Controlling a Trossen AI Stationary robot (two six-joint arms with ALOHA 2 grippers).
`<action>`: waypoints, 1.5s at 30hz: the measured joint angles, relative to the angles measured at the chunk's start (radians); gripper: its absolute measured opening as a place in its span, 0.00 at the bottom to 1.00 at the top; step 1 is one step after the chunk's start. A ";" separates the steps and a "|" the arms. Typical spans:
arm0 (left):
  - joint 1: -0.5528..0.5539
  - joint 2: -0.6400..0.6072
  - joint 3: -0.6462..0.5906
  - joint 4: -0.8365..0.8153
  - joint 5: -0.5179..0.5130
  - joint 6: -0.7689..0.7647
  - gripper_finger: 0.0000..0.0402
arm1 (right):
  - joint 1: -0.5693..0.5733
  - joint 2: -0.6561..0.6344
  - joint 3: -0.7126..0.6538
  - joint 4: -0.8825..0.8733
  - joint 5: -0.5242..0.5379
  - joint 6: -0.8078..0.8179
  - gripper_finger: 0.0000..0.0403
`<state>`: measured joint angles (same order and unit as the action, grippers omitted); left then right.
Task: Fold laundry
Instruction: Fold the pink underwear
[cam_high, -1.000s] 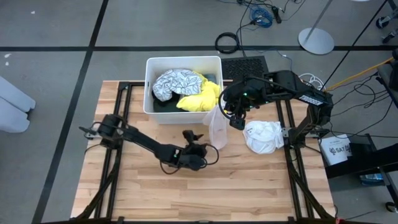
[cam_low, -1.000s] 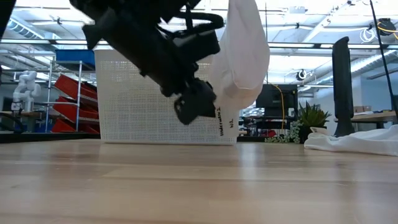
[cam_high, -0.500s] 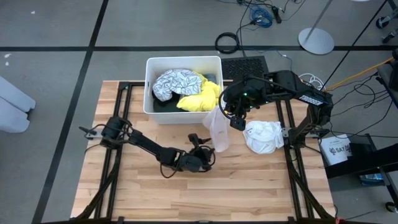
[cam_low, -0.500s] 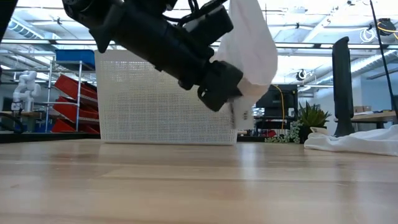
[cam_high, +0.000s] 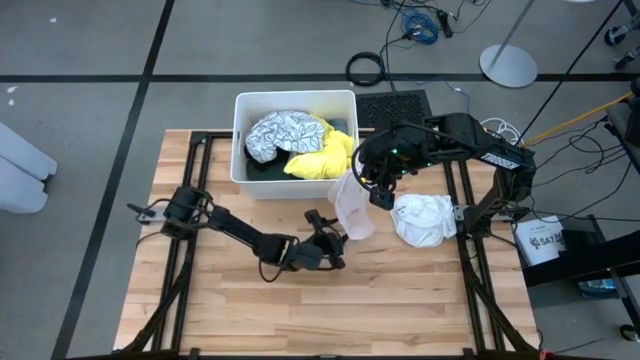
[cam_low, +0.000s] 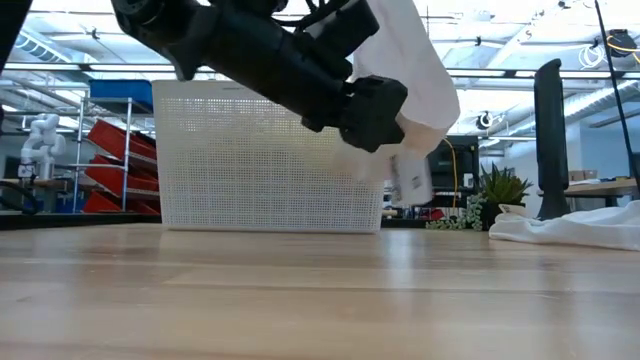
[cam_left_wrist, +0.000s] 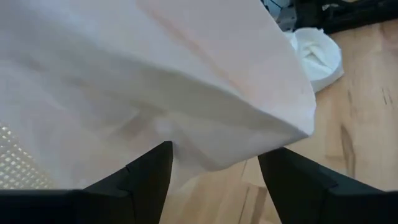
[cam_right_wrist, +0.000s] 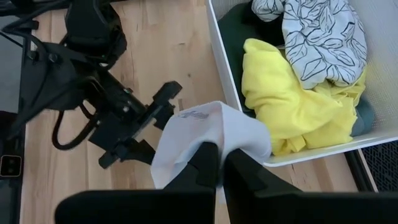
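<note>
We are holding up a white cloth in the air, just in front of the white bin and above the wooden desk. It hangs down loose and floppy, like a little bag, with a small tag near its bottom edge. Our right gripper has its jaws pinched shut on the top of the white cloth, so the cloth dangles from there. Our left gripper is right up at the low edge of the cloth with its jaws wide open and nothing between them yet. We think the cloth is light and very soft, so it will bend and swing when we touch it. It could slip away from the open jaws if we are not careful. The best place to grab it looks like the bottom corner or hem, away from where the right jaws hold it, so we can pull it flat. Inside the bin are more clothes: a bright yellow one, a white one with grey leaf lines, and a dark green one under them. Another white bundle sits crumpled on the desk, near the right arm.
</note>
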<state>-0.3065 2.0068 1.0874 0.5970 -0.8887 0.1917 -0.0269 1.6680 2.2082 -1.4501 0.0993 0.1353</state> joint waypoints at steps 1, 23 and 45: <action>0.003 0.000 0.003 0.001 0.006 -0.001 0.60 | 0.000 0.000 0.000 0.004 0.000 0.000 0.00; -0.139 -0.201 0.082 -0.177 -0.067 0.180 0.01 | -0.012 0.000 -0.009 -0.120 0.011 0.021 0.00; -0.074 -0.588 0.082 -1.210 0.397 -0.776 0.01 | -0.064 -0.236 -0.880 0.221 -0.312 0.166 0.00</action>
<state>-0.3809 1.4188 1.1691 -0.6132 -0.4914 -0.5838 -0.0906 1.4322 1.3286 -1.2294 -0.2131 0.3016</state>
